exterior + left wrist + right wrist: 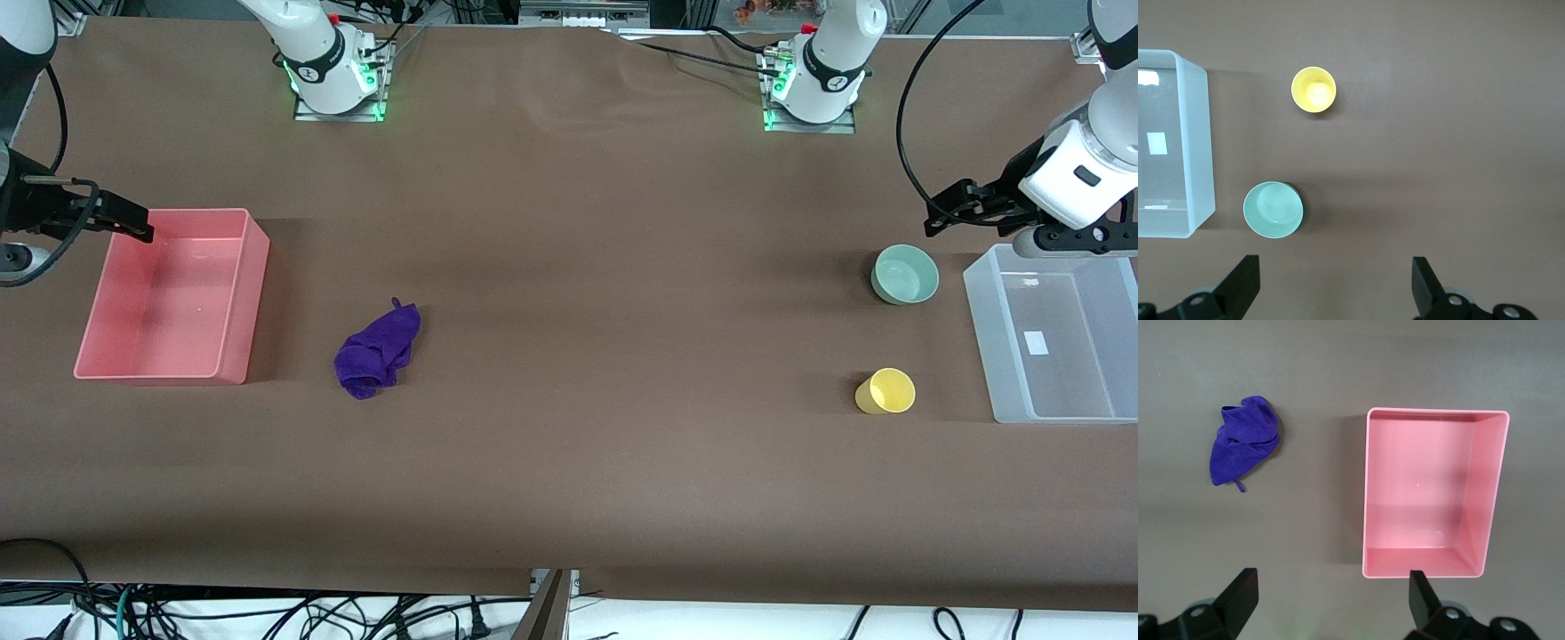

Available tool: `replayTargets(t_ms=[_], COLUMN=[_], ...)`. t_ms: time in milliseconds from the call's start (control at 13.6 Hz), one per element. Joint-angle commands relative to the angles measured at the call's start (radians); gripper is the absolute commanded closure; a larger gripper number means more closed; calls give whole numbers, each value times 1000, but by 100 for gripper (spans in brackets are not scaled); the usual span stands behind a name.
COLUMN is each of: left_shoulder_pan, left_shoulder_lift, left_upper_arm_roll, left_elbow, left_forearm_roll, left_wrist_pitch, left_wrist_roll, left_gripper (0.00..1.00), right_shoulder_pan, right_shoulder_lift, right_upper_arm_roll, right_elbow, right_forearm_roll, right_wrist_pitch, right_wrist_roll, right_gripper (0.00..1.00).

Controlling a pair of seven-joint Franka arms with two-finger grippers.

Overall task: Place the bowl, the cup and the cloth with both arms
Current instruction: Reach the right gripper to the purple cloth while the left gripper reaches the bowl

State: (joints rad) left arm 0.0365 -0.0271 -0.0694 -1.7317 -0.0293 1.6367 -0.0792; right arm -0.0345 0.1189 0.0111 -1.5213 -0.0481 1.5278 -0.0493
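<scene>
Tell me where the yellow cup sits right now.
The cup stands upright on the table toward the left arm's end, nearer the front camera than the bowl and beside the clear bin.

Colours on the plain brown table covering [569,444]

A small pale mint-green bowl [905,274], a plain yellow tapered plastic cup [885,391], a deep purple wrinkled fabric cloth [377,349], a pink rectangular plastic bin [233,342], and a clear frosted plastic bin [987,342] bearing a white label.
</scene>
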Motion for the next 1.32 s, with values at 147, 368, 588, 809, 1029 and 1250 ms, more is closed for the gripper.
replayTargets(t_ms=[147, 368, 588, 809, 1029, 1250], left_shoulder_pan=[2, 2, 0, 3, 13, 49], left_shoulder_lift=[16, 16, 18, 53, 104, 167], left_upper_arm_roll=[0, 0, -1, 0, 8, 8], left_elbow=[34, 35, 34, 24, 26, 15], left_forearm_roll=[-21, -21, -17, -17, -3, 42], left_wrist_pitch=[-26, -26, -38, -41, -14, 74], left_wrist_roll=[-10, -10, -4, 1, 6, 56], left_gripper=[0, 0, 0, 0, 0, 0], right_shoulder_pan=[-1, -4, 1, 16, 39, 42], right_shoulder_lift=[18, 18, 53, 137, 162, 240], right_upper_arm_roll=[-2, -3, 1, 6, 68, 90], right_elbow=[30, 30, 27, 9, -103, -216], right_forearm_roll=[-1, 5, -2, 5, 33, 37], right_wrist_pitch=[-12, -8, 17, 81, 277, 516], right_wrist_roll=[-12, -7, -7, -7, 8, 29], right_gripper=[1, 1, 1, 0, 1, 0])
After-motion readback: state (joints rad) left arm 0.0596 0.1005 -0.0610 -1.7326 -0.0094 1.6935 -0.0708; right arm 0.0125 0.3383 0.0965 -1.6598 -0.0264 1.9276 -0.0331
